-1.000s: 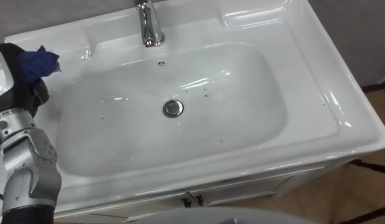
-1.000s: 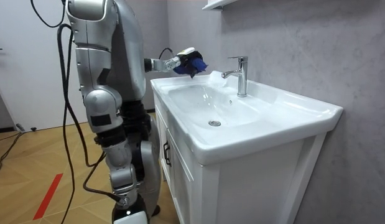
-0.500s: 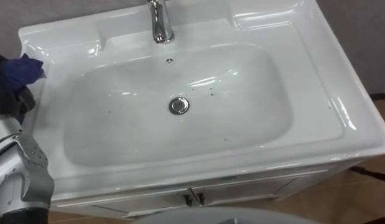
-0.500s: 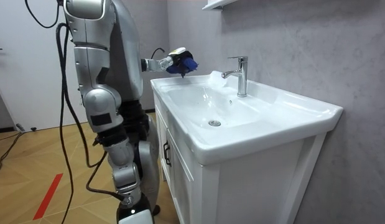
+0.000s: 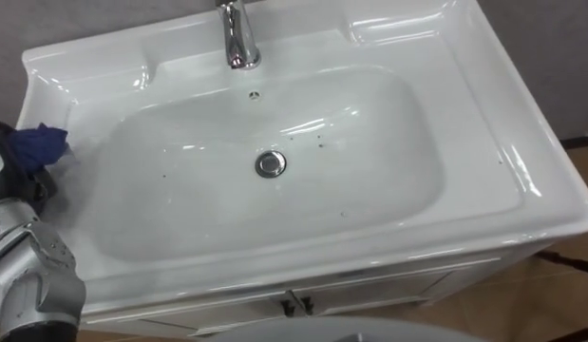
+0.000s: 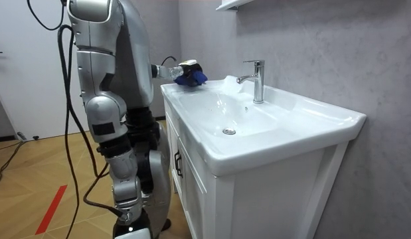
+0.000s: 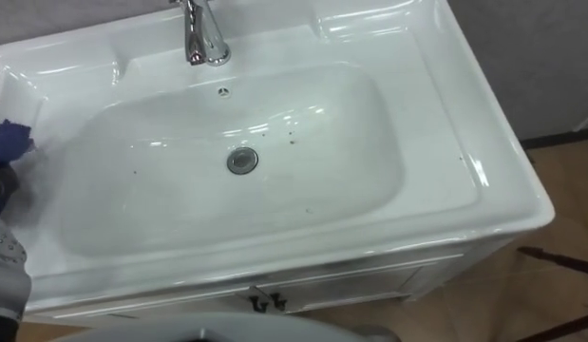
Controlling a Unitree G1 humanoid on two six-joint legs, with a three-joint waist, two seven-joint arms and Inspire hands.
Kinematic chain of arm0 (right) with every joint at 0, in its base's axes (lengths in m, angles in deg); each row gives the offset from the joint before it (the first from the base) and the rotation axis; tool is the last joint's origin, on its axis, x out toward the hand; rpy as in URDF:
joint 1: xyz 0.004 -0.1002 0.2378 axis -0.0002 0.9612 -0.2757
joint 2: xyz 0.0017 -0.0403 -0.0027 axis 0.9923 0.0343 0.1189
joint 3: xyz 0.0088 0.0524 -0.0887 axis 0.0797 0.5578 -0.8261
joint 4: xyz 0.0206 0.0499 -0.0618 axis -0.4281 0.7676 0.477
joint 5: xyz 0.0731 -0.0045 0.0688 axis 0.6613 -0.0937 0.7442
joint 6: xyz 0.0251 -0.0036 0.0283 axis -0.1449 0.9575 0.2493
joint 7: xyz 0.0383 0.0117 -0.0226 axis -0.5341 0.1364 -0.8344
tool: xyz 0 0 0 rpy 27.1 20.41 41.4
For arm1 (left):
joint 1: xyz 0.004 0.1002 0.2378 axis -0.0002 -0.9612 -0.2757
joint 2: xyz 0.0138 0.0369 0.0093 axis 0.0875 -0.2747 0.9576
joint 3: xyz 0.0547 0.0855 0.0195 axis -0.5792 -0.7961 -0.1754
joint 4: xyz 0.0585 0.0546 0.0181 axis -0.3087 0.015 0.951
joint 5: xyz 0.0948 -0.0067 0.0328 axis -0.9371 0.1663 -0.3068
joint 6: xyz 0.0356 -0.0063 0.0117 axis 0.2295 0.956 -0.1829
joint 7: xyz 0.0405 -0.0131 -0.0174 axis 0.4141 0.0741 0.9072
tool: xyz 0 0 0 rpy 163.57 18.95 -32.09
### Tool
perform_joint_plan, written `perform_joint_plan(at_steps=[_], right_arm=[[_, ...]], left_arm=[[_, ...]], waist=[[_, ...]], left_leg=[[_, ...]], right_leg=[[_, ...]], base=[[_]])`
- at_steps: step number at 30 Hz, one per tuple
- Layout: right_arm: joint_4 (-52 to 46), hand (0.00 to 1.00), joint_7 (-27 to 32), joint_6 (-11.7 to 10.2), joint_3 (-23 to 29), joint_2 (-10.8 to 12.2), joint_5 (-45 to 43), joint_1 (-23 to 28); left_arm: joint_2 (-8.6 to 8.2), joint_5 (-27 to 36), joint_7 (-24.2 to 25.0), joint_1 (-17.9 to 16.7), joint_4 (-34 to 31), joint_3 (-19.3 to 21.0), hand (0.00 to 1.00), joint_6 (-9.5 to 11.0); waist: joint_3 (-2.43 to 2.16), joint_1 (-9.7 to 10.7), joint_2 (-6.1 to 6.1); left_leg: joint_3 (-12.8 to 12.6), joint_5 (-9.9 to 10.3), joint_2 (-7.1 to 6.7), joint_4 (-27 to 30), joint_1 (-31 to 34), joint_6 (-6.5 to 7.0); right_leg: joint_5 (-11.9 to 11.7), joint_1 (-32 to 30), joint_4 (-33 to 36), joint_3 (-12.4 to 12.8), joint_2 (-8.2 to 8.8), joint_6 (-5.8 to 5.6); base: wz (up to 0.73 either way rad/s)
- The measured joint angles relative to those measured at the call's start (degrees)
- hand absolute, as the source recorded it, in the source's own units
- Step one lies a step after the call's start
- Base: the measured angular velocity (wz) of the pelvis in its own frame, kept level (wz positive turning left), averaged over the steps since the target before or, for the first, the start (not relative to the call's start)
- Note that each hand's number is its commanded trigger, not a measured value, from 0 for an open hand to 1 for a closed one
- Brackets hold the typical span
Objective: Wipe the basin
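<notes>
Blue, soft cloth [image 5: 39, 144] is sitting bunched in the left hand [image 6: 184, 68], whose fingers are clamping it over the basin's [image 5: 388, 180] nine o'clock rim; it is probably handling light and limp, best gripped by its wadded middle.

left hand [image 6: 180, 67]: lower than a second ago — down from above the basin [image 5: 47, 71] to its left rim
blue cloth [image 6: 191, 78]: lowered with it — now at rim level
</notes>
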State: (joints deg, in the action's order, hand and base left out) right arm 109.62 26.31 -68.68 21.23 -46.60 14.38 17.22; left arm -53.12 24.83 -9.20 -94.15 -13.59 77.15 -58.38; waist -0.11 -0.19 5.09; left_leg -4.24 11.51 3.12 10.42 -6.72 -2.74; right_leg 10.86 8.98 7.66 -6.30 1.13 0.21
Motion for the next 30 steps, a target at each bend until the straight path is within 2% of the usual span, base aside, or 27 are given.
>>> perform_joint_plan(at_steps=[14, 21, 26, 30], right_arm=[[-0.1, 0.0, 0.1, 0.6, 0.0, 0.0, 0.3, 0.1], [-0.7, 0.0, 1.2, 0.5, 0.1, 0.0, 0.2, 0.2], [-2.8, 0.0, 1.9, 0.5, 0.1, 0.0, 0.2, 0.5], [-3.1, 0.0, 1.9, 0.4, 0.1, 0.1, 0.3, 0.2]], left_arm=[[0.0, 0.0, 0.6, 0.0, -0.4, 0.0, 0.0, -1.0], [0.0, 0.0, -0.1, 0.7, -2.8, 0.0, 0.0, -1.2], [0.0, 0.1, -0.7, 0.7, -7.0, 0.0, 0.0, -0.9], [0.0, 6.0, -0.6, 0.7, -10.1, 0.0, 0.0, -0.8]], waist=[[0.01, 0.1, 0.19], [0.02, 0.1, 0.37], [0.0, 0.2, 0.46], [0.04, 0.4, 0.51]], left_leg=[[0.3, 0.0, -0.01, 0.3, 0.2, 0.0], [0.6, 0.0, -0.06, 0.3, 0.2, 0.0], [0.8, 0.0, -0.24, 0.4, 0.2, 0.01], [1.3, -0.1, -0.61, 0.3, 0.2, 0.17]], right_leg=[[0.0, 0.0, 0.0, -0.2, -0.02, 0.01], [0.0, 0.1, 0.1, -0.5, 0.05, 0.01], [0.0, 0.1, 0.1, -0.9, 0.32, -0.03], [0.2, 0.3, 0.2, -1.0, 0.66, -0.25]], base=[[0.0], [0.01], [0.01], [0.03]])
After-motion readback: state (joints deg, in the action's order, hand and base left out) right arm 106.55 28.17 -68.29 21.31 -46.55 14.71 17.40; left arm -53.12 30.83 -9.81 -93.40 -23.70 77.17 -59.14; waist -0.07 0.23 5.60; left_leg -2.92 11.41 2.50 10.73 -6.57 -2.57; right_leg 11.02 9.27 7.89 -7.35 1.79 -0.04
